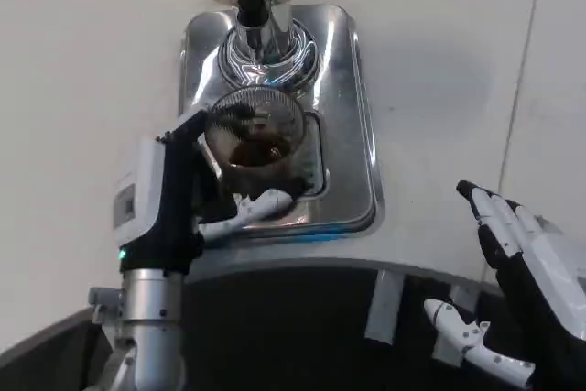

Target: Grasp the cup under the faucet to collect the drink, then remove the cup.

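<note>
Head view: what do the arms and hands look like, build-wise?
Left hand: flat white back panel with a small grey marking, black body beneath, white fingers, a small teal light near the wrist, ribbed silver cylindrical forearm. Right hand: white segmented fingers over black undersides.

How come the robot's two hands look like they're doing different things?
The left hand is wrapped around the cup with dark drink in it; the right hand holds nothing, its fingers spread apart. The left hand is over the shiny metal tray near the faucet; the right hand hovers off to the side, away from the tray. Both are white and black.
</note>
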`<action>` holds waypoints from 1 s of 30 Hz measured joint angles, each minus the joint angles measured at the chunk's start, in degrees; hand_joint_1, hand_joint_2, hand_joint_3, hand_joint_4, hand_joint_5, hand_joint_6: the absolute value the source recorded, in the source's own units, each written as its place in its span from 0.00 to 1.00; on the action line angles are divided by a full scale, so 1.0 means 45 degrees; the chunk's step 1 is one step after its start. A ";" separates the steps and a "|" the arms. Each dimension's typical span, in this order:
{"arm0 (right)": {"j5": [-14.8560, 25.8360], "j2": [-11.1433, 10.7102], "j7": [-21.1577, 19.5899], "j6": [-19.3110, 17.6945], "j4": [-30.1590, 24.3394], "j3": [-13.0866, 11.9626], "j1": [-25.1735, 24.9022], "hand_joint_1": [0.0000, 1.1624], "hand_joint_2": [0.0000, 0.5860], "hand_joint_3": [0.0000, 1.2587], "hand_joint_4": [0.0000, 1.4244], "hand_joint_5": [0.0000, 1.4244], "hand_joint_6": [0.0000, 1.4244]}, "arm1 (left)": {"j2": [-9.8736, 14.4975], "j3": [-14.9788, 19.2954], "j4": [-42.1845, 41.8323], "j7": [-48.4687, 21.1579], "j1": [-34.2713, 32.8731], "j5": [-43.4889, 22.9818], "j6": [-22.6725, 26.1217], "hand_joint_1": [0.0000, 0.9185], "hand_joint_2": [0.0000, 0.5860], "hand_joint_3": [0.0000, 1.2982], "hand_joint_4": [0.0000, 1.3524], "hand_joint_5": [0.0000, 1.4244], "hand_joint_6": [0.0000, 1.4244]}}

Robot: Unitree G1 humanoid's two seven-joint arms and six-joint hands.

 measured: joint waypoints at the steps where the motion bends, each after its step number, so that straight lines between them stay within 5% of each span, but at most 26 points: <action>1: 0.0079 -0.0029 -0.0056 -0.0005 0.0024 -0.0011 -0.0004 0.23 0.74 0.00 0.00 0.00 0.00 | 0.0088 0.0035 -0.0189 -0.0073 0.0118 -0.0001 -0.0037 0.86 0.00 0.78 0.79 0.85 1.00; 19: 0.0175 -0.0234 -0.0479 -0.0079 0.0033 0.0351 0.0244 0.22 0.74 0.00 0.00 0.00 0.00 | 0.0574 0.0996 -0.1865 -0.1440 0.1065 -0.0231 -0.0519 0.85 0.00 0.79 0.79 0.84 1.00; 30: 0.0172 -0.0525 -0.0832 -0.0284 0.0072 0.0355 -0.0039 0.22 0.76 0.00 0.00 0.00 0.00 | 0.1427 0.1810 -0.3693 -0.3086 0.2618 -0.0830 -0.1437 0.85 0.00 0.79 0.79 0.84 1.00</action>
